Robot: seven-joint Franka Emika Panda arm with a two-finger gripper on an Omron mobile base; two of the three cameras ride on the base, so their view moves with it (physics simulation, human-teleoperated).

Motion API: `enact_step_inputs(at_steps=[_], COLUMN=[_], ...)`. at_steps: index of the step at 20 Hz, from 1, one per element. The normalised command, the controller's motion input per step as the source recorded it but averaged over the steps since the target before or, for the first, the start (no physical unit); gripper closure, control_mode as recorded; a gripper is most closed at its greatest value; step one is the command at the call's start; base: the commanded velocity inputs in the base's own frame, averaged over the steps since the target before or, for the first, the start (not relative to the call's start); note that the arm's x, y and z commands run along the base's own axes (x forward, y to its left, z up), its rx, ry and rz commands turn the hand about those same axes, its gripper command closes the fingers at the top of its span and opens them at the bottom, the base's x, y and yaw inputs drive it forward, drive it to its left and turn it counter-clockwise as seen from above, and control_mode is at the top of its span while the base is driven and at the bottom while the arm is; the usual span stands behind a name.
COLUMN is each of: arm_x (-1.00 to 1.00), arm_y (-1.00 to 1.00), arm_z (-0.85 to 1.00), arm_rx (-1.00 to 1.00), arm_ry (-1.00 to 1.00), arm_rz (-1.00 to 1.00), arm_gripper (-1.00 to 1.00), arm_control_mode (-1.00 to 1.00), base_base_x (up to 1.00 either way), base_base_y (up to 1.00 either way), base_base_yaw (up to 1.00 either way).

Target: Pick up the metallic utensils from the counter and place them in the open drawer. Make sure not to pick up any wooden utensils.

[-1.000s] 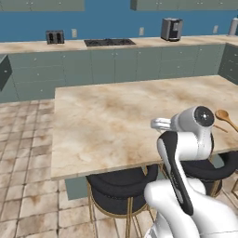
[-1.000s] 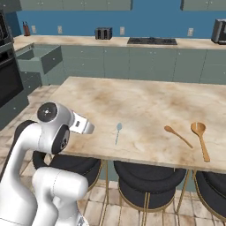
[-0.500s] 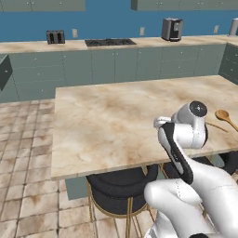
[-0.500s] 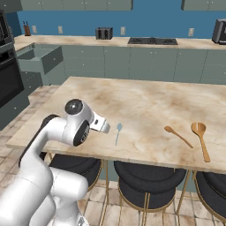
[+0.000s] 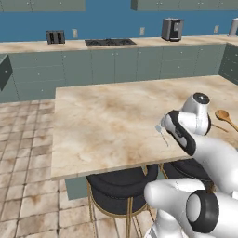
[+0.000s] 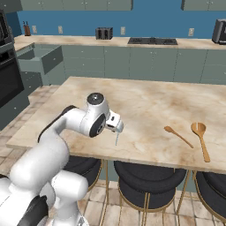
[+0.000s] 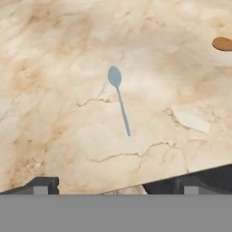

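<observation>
Silver-grey metal spoon: flat on the marbled counter, near its front edge. Gripper: above it, fingers spread, empty. Two wooden spoons: further right. Open drawer: far left

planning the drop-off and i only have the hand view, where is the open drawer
observer: the open drawer juts from the cabinets at the far left of the right base view, across the floor from the counter
operator: brown thing at my top right?
observer: bowl of a wooden spoon; a second wooden spoon lies just right of it
operator: where's the claw over the counter
observer: the claw hangs near the front edge, above the metal spoon, apart from it
</observation>
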Motion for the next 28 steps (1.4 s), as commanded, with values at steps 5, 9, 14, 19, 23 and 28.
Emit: enact_step_inputs(at_steps=[5, 9, 14, 19, 23, 28], arm_x=[0.28, 0.44, 0.51, 0.49, 0.49, 0.4], arm_y=[-0.12, 0.0, 0.0, 0.0, 0.0, -0.01], arm_z=[-0.45, -0.39, -0.44, -0.31, -0.15, -0.21], arm_rx=[-0.01, 0.0, 0.0, -0.06, -0.06, -0.01], arm_ry=[0.1, 0.0, 0.06, 0.12, 0.08, 0.04], arm_rz=[0.16, 0.13, 0.07, 0.0, 0.0, 0.0], arm_gripper=[-1.0, -1.0, -1.0, -1.0, -1.0, -1.0], arm_control_mode=[-1.0, -1.0, -1.0, -1.0, -1.0, -1.0], base_base_x=[0.0, 0.0, 0.0, 0.0, 0.0, 0.0], base_base_y=[0.0, 0.0, 0.0, 0.0, 0.0, 0.0], base_base_yaw=[0.0, 0.0, 0.0, 0.0, 0.0, 0.0])
